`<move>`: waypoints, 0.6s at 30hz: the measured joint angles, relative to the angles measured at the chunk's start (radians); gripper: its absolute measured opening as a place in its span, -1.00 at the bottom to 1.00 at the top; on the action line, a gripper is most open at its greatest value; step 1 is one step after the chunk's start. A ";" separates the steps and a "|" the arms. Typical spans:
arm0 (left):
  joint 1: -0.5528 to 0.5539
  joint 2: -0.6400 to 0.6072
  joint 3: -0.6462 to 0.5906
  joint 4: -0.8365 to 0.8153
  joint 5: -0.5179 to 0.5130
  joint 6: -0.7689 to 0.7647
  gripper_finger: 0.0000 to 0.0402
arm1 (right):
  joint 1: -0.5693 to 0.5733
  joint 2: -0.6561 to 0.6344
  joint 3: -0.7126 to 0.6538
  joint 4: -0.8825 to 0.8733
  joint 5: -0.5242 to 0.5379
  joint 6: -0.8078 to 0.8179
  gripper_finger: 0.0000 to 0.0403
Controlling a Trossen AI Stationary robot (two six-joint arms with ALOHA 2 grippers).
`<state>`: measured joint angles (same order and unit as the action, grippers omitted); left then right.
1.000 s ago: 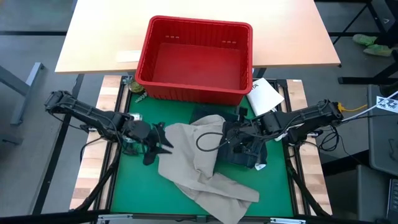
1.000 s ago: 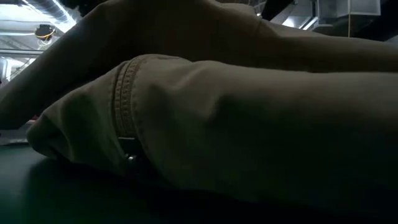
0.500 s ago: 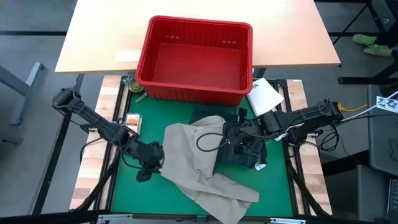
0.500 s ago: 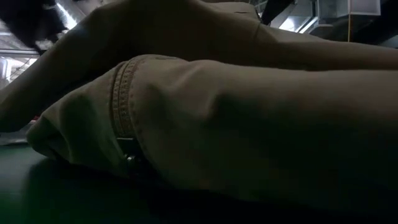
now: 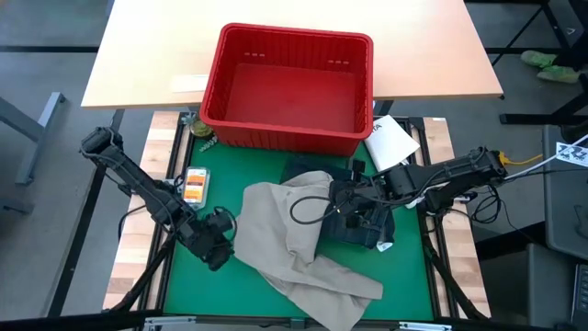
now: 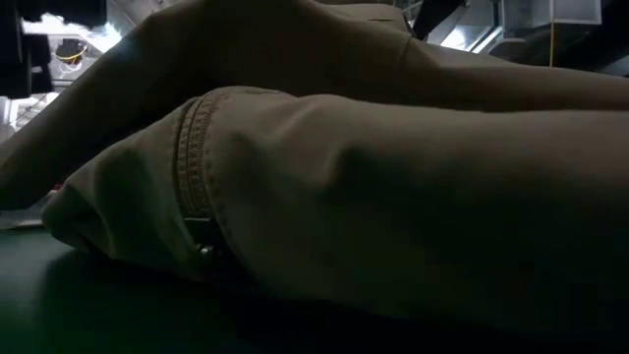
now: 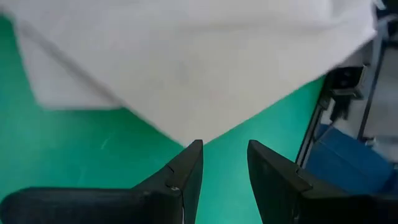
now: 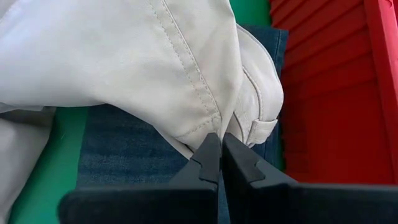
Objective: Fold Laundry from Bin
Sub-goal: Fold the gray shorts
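tan khaki trousers (image 5: 299, 239) lie crumpled across the green mat (image 5: 266, 170) on the desk, partly covering dark blue denim jeans (image 5: 354, 221) on their right. the red bin (image 5: 289, 83) stands empty just behind them, with a white packet (image 5: 390, 140) beside its right corner.

the right gripper (image 8: 221, 149) is clenched on a fold of the khaki trousers, over the jeans, close to the bin's wall. the left gripper (image 7: 222, 163) hovers just off the trousers' left edge, its fingers parted and grasping nothing; a corner of tan cloth lies right ahead of them.

the step in hand looks like spreading the trousers flat before folding. the next move likely calls for the left gripper to reach that near corner and close on it.

compared with a second ago, the left arm has swung back toward the front-left of the mat, uncovering a small orange packet (image 5: 194, 185); the right arm and the trousers are unchanged.
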<state>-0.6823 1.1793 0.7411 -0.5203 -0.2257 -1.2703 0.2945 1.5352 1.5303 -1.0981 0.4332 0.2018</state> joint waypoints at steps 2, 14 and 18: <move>-0.010 0.000 -0.020 0.001 -0.001 -0.064 -0.40 | 0.000 0.000 0.000 0.000 0.000 0.000 -0.99; -0.027 0.000 -0.243 0.315 -0.053 -0.234 -0.40 | 0.000 0.000 0.000 0.000 0.000 -0.027 -0.99; -0.027 0.000 -0.278 0.336 -0.052 -0.248 -0.40 | 0.000 0.000 0.000 0.000 0.000 -0.027 -0.99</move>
<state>-0.7094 1.1793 0.4634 -0.1847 -0.2779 -1.5181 0.2947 1.5356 1.5303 -1.0981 0.4328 0.1744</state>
